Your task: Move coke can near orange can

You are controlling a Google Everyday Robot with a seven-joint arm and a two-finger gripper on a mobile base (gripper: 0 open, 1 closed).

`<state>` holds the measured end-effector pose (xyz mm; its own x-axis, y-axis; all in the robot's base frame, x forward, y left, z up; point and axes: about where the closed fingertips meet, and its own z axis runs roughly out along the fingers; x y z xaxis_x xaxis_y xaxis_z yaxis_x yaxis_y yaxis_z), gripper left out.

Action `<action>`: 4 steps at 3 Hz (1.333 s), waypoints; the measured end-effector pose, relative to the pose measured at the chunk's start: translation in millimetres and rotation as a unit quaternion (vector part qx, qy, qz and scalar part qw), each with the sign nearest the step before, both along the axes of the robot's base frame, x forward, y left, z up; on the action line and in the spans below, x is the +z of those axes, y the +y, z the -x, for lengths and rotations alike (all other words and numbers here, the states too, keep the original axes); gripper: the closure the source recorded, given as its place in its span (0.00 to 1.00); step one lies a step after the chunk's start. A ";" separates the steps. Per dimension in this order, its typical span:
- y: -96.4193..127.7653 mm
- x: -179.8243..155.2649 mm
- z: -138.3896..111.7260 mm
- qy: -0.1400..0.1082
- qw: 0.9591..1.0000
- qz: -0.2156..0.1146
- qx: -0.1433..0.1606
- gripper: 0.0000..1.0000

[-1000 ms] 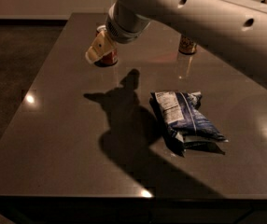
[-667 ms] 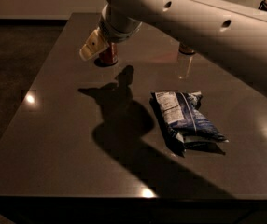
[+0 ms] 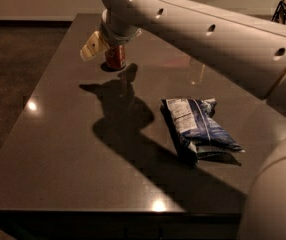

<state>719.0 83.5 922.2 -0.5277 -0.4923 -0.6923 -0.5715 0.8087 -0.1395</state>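
Camera view puts the claw [image 3: 104, 48] at the coke can [image 3: 115, 58], far-left on the worktop [image 3: 58, 149]; whether it grips, I cannot tell. Centre it squarely on the can before lifting; the arm [image 3: 208, 34] hides the orange can.

dim warm light; gripper [image 3: 104, 48] by coke can [image 3: 115, 58] throws hard shadow [image 3: 120, 115]
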 end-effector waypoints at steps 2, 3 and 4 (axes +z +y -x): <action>6.2 -6.7 -24.9 -0.004 1.000 -0.016 -0.017 0.00; 7.1 -8.7 -31.3 -0.004 1.000 -0.021 -0.023 0.16; 7.5 -8.7 -33.5 -0.003 0.999 -0.026 -0.026 0.40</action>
